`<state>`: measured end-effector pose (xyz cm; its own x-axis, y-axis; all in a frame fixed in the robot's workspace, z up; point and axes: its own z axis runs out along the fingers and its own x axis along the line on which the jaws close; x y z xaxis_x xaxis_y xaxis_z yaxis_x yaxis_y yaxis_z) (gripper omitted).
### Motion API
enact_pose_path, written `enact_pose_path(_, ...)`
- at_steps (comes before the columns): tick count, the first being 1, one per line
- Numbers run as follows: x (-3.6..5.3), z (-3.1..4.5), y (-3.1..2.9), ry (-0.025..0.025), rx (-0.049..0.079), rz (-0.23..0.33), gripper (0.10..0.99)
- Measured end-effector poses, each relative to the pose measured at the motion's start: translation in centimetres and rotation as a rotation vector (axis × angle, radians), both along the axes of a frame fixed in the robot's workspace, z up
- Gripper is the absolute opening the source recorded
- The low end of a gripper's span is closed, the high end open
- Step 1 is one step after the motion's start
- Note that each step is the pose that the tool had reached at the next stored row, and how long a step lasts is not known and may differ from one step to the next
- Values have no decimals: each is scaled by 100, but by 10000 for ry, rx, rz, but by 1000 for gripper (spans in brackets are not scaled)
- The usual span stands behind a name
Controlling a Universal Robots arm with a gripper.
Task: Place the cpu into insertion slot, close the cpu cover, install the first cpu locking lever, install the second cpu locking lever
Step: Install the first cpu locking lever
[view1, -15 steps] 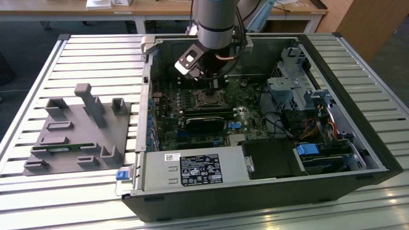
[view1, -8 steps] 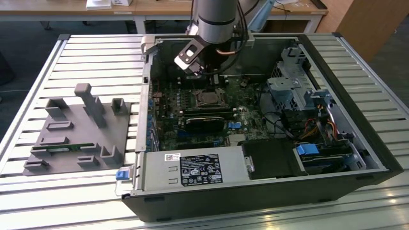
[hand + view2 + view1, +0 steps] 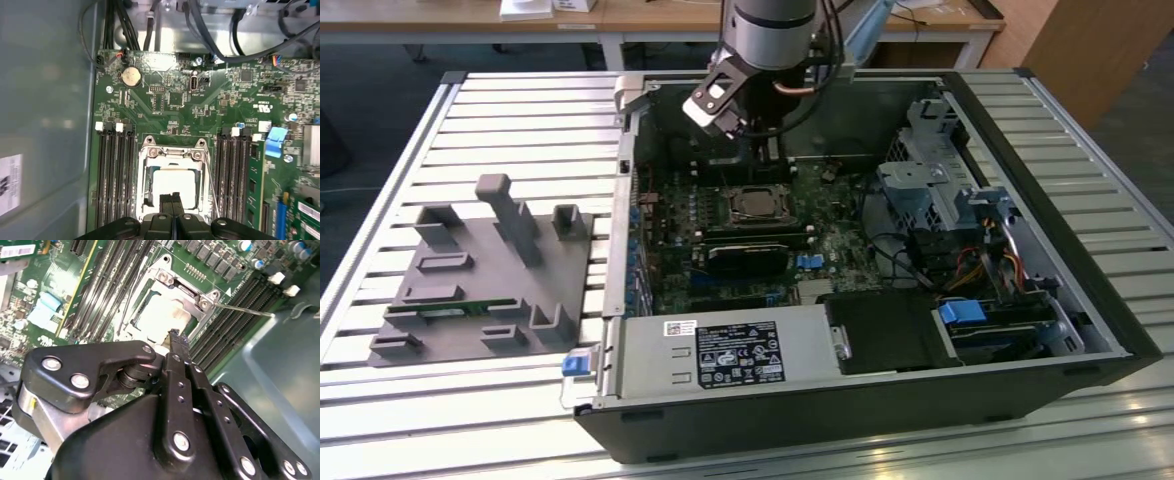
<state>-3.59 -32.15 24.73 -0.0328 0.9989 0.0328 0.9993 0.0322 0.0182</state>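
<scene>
The cpu (image 3: 172,186) lies in the insertion slot (image 3: 145,192) on the green motherboard, its pale silver top showing through the window of the cpu cover (image 3: 172,152). The cover lies down flat over it. In the second wrist view the cpu (image 3: 160,310) and cover (image 3: 186,290) sit just beyond my fingertips. A thin locking lever (image 3: 245,310) sticks out sideways from the socket corner; a second lever runs beside the socket on its other side. My gripper (image 3: 172,202) is shut with nothing in it, hovering just over the socket's edge. From outside, the gripper (image 3: 769,160) hangs above the socket (image 3: 754,205).
Long black memory slots (image 3: 115,175) flank the socket on both sides. The open case holds a power supply (image 3: 720,355), a black block (image 3: 747,255) and a drive cage (image 3: 934,190). A grey parts fixture (image 3: 487,270) stands on the exterior view's left.
</scene>
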Motion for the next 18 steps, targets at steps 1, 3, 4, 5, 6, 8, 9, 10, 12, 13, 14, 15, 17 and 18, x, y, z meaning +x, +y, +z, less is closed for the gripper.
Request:
enact_pose_path(1,0,23,0,1,-1,0,106)
enact_pose_path(3,0,63,0,0,0,0,106)
enact_pose_path(4,0,79,0,0,0,0,106)
enact_pose_path(5,0,95,0,0,0,0,106)
enact_pose_path(6,0,110,0,1,-1,1,106)
enact_pose_path(8,0,138,0,0,-1,0,106)
enact_pose_path(9,0,144,0,0,0,1,106)
enact_pose_path(10,0,147,0,0,-1,0,106)
enact_pose_path(12,0,148,0,-2,3,5,106)
enact_pose_path(13,0,148,0,-2,1,30,106)
enact_pose_path(14,0,149,0,-1,-3,107,106)
enact_pose_path(15,0,150,0,0,-6,210,106)
enact_pose_path(17,0,150,0,0,-6,435,106)
enact_pose_path(18,0,150,0,0,-7,559,106)
